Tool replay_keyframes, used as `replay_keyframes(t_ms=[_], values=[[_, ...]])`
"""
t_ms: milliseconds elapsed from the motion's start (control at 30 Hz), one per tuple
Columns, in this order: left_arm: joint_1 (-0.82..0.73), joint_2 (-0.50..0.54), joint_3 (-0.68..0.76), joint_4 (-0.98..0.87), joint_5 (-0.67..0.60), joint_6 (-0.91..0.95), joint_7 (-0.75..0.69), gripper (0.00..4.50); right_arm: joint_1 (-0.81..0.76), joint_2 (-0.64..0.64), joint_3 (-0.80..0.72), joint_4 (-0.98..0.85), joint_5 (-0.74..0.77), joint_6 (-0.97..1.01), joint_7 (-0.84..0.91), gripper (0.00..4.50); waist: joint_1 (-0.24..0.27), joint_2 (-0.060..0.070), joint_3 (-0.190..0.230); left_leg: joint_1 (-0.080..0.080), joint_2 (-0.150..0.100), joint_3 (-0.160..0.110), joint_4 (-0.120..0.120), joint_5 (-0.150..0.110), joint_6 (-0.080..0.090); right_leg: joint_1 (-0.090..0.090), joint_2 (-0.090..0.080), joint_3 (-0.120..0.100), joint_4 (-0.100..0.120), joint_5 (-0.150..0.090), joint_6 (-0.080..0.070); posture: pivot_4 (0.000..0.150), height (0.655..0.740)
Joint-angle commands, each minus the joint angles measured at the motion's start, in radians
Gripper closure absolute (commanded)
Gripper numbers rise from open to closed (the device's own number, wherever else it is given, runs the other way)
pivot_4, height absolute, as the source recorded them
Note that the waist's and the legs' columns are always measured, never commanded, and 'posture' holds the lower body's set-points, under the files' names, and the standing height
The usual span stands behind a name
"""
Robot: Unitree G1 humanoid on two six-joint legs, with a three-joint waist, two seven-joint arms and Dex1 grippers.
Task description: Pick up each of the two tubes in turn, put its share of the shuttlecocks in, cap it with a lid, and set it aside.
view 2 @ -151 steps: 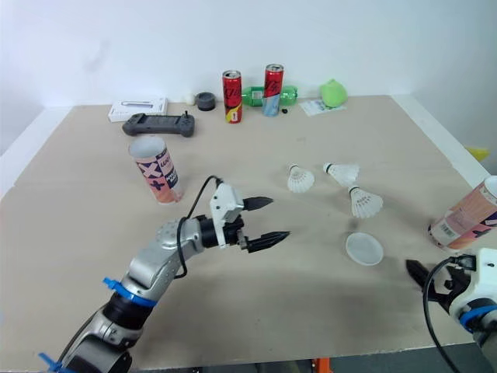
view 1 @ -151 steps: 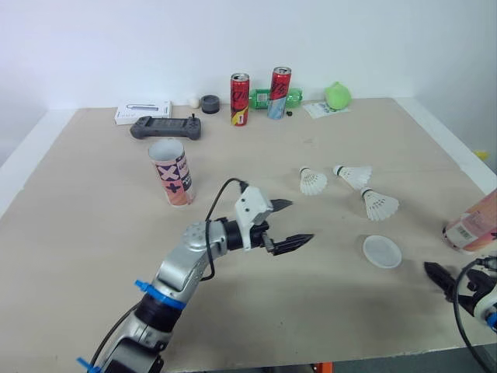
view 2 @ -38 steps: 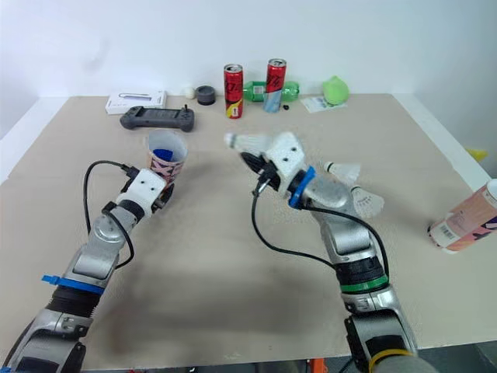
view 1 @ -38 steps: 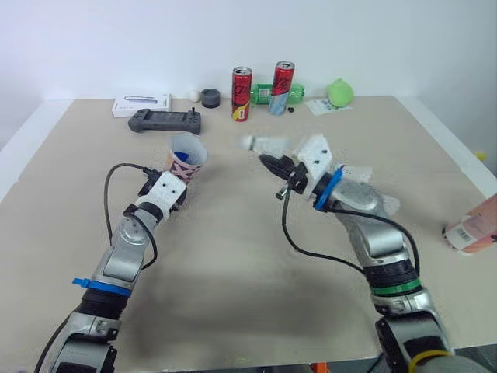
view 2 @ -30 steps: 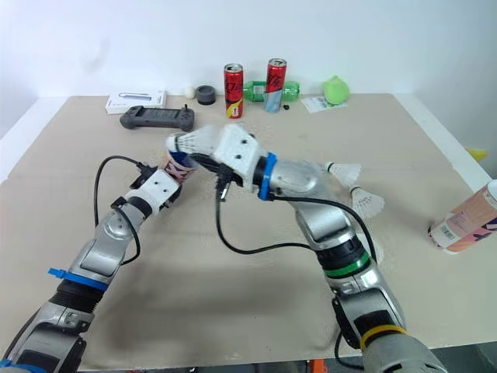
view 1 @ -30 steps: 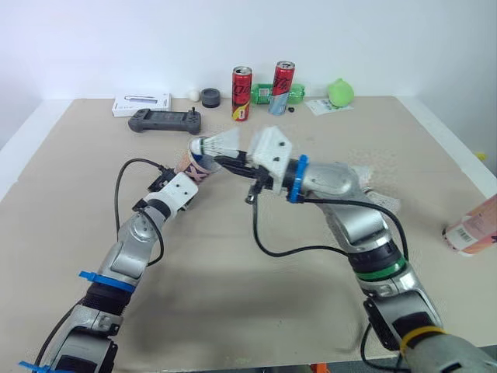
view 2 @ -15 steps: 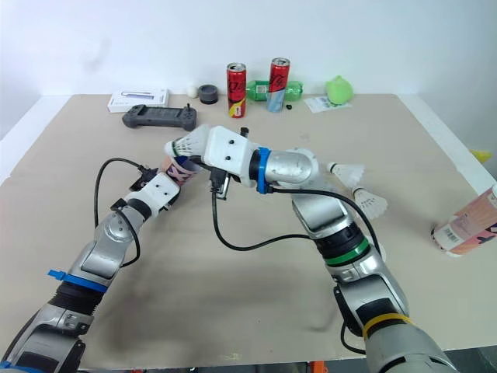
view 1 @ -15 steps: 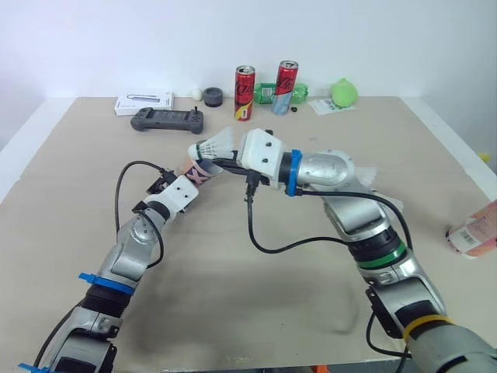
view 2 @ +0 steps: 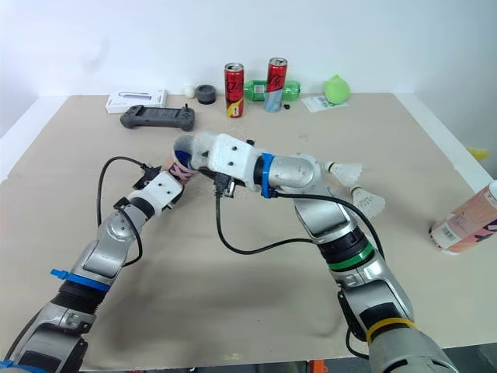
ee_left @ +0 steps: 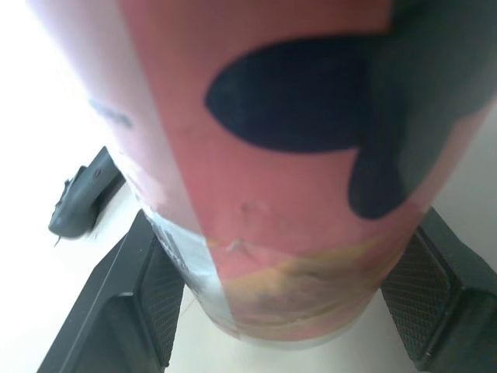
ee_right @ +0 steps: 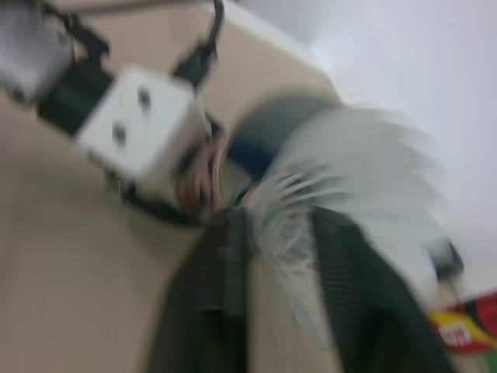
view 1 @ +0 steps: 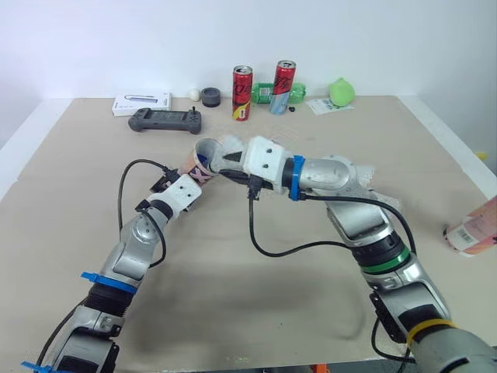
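My left gripper (view 1: 189, 177) is shut on the lower part of a pink tube with dark marks (view 1: 199, 159), holding it tilted, open mouth toward the right. In the left wrist view the tube (ee_left: 287, 155) sits between both black fingers (ee_left: 140, 299). My right gripper (view 1: 231, 163) is shut on a white shuttlecock (view 1: 228, 146), which sits right at the tube's mouth; whether its cork is inside I cannot tell. The right wrist view has the feathers (ee_right: 326, 179) between the fingers, with the tube's mouth just beyond. A second pink tube (view 2: 466, 221) stands at the table's right edge.
Two loose shuttlecocks (view 2: 347, 171) (view 2: 367, 204) lie on the table beyond my right arm. Along the back stand two red cans (view 1: 242, 93) (view 1: 282, 78), a lying green bottle, a green ball (view 1: 339, 92), a black game controller (view 1: 165, 121) and a white box (view 1: 142, 104).
My right gripper has picked the shuttlecock up from the table and brought it to the tube's mouth. The left gripper has gripped the tube and tilted it.
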Motion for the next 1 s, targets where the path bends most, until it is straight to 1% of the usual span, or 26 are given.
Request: replay_keyframes(t_ms=[33,100,167,300,367,433,467,533,633,767,1000], values=[[-0.016,-0.001,0.008,-0.039,0.008,-0.023,0.004,1.48,0.018,0.040,-0.103,-0.095,0.100,0.051,-0.033,1.06,0.000,0.000,0.000,0.000,0.000,0.000,0.000,0.000,0.000,0.000,0.000,0.000,0.000,0.000,0.000,0.150,0.7400],[-0.011,-0.005,0.014,-0.043,0.003,-0.021,0.007,1.48,0.074,0.040,-0.172,-0.155,0.150,0.093,-0.058,0.10,0.003,0.000,0.000,-0.001,0.000,-0.001,0.000,0.000,0.000,0.000,0.000,0.000,0.000,0.000,0.000,0.150,0.7400],[-0.005,-0.012,0.021,-0.047,-0.008,-0.016,0.007,1.48,0.160,0.029,-0.261,-0.230,0.201,0.139,-0.095,0.04,0.012,-0.001,-0.001,-0.002,-0.001,-0.002,0.000,0.000,0.000,0.000,-0.001,-0.002,0.000,0.000,-0.001,0.150,0.7400],[-0.003,-0.027,0.027,-0.051,-0.028,-0.013,0.003,1.48,0.344,-0.014,-0.430,-0.346,0.245,0.190,-0.179,0.04,0.021,-0.001,0.000,-0.003,-0.002,-0.003,0.001,0.000,0.000,0.001,-0.004,-0.003,-0.001,0.000,-0.001,0.150,0.7400],[-0.005,-0.039,0.021,-0.043,-0.034,-0.019,0.002,1.48,0.494,-0.036,-0.563,-0.378,0.233,0.175,-0.241,0.04,0.023,-0.001,0.000,-0.003,-0.002,-0.003,0.001,0.000,0.000,0.001,-0.003,-0.003,-0.001,0.000,0.000,0.150,0.7400],[-0.006,-0.045,0.017,-0.038,-0.035,-0.023,-0.002,1.48,0.590,-0.059,-0.635,-0.393,0.212,0.159,-0.284,0.04,0.024,-0.001,0.000,-0.002,-0.002,-0.003,0.001,0.000,0.000,0.001,-0.003,-0.004,0.000,-0.001,0.000,0.150,0.7400],[-0.007,-0.051,0.012,-0.033,-0.036,-0.028,-0.006,1.48,0.650,-0.063,-0.702,-0.399,0.196,0.187,-0.333,0.04,0.024,0.000,0.000,-0.002,-0.002,-0.002,0.001,0.000,0.000,0.001,-0.003,-0.003,0.000,-0.001,0.001,0.150,0.7400],[-0.011,-0.061,0.004,-0.028,-0.037,-0.032,-0.013,1.48,0.726,-0.051,-0.814,-0.423,0.219,0.254,-0.407,0.04,0.024,0.000,0.000,-0.001,-0.002,-0.002,0.001,0.000,0.000,0.002,-0.003,-0.003,0.000,-0.001,0.001,0.150,0.7400],[-0.010,-0.072,-0.002,-0.024,-0.035,-0.036,-0.019,1.48,0.807,-0.055,-0.846,-0.464,0.247,0.310,-0.427,0.04,0.014,0.001,0.000,0.001,-0.002,0.000,0.001,0.000,0.000,0.002,-0.003,-0.001,0.001,-0.001,0.001,0.150,0.7400],[-0.015,-0.082,-0.009,-0.010,-0.031,-0.046,-0.024,1.48,0.856,-0.038,-0.850,-0.486,0.267,0.376,-0.472,0.04,-0.002,0.001,0.000,0.005,-0.001,0.000,0.001,0.001,0.001,0.004,-0.002,0.000,0.001,0.001,0.000,0.150,0.7400],[-0.019,-0.083,-0.007,-0.012,-0.029,-0.050,-0.027,1.48,0.821,-0.010,-0.797,-0.427,0.299,0.447,-0.522,0.04,-0.001,0.001,0.000,0.005,-0.002,0.002,0.001,0.004,0.000,0.004,-0.002,0.002,0.001,0.001,-0.002,0.150,0.7400]])
